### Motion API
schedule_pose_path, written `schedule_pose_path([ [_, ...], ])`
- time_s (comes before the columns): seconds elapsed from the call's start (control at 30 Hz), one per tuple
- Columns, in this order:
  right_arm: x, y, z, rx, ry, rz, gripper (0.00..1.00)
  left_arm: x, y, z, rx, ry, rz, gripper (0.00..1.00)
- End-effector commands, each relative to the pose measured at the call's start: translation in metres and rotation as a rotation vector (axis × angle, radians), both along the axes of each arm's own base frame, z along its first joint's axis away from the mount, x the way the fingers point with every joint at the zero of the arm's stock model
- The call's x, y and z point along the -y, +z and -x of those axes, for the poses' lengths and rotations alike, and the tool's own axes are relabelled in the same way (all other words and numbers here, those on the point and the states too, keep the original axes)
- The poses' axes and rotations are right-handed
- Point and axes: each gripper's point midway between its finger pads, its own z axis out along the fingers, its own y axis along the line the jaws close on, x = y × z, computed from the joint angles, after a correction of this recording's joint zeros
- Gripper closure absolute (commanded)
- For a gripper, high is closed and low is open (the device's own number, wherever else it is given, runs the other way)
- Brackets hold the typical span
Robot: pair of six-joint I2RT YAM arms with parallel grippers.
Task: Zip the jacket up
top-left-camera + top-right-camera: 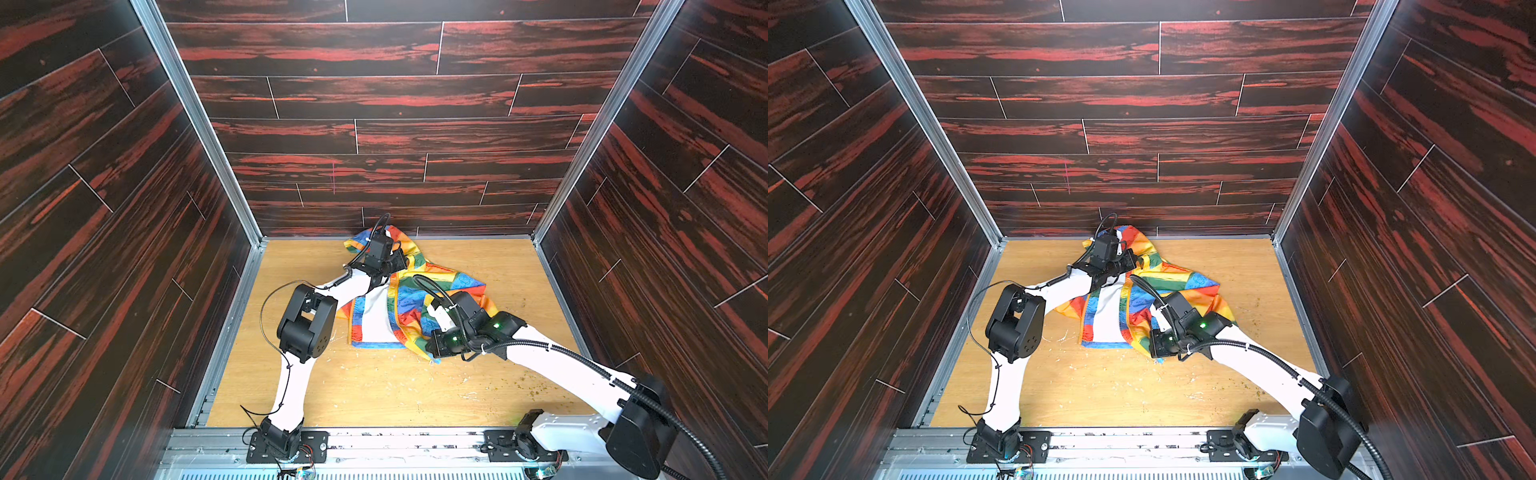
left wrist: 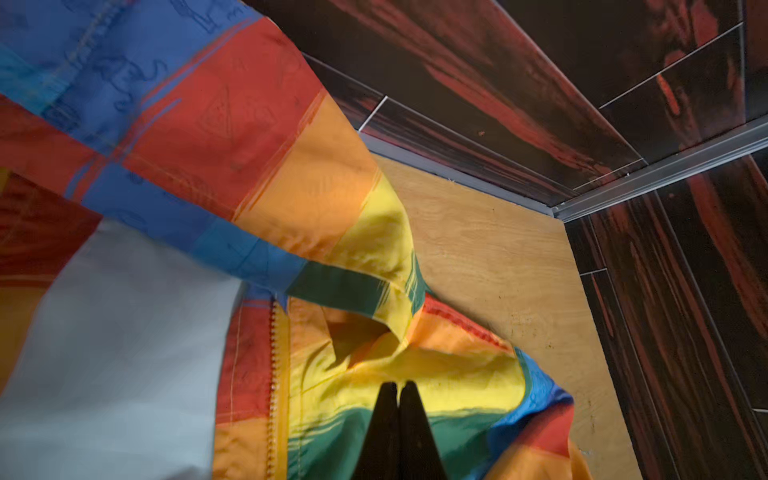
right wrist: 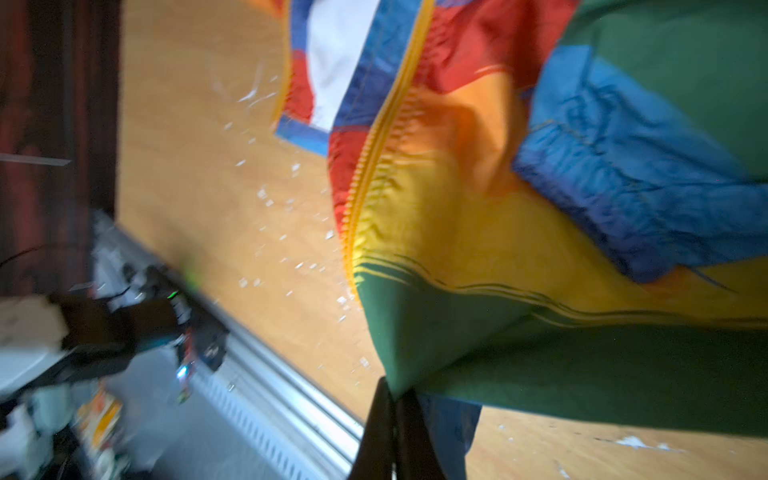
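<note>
Jacket lies open on worktop, back centre, white lining exposed. Zipper not joined, front edges apart. Left gripper at collar end, fingers pressed together over yellow fabric; whether cloth is caught, cannot tell. Right gripper at near hem, pinched on green corner of jacket.
</note>
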Motion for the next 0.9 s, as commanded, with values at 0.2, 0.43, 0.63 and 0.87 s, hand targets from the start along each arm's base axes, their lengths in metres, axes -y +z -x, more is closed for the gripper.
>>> schedule_pose_path([
  [0.2,0.004,-0.016,0.001,-0.137,-0.007,-0.104,0.44,-0.034,-0.002,0.01,-0.025,0.068,-0.105,0.48],
  [0.43,0.023,-0.041,-0.051,-0.085,-0.157,-0.016,0.4,-0.063,-0.002,0.039,-0.055,0.108,-0.163,0.31],
  [0.63,0.031,-0.091,-0.068,-0.139,-0.22,0.065,0.44,-0.102,-0.022,0.076,-0.134,0.171,-0.186,0.3],
  [0.87,0.063,-0.129,-0.075,-0.208,-0.339,0.127,0.43,-0.157,-0.025,0.132,-0.212,0.258,-0.28,0.21],
])
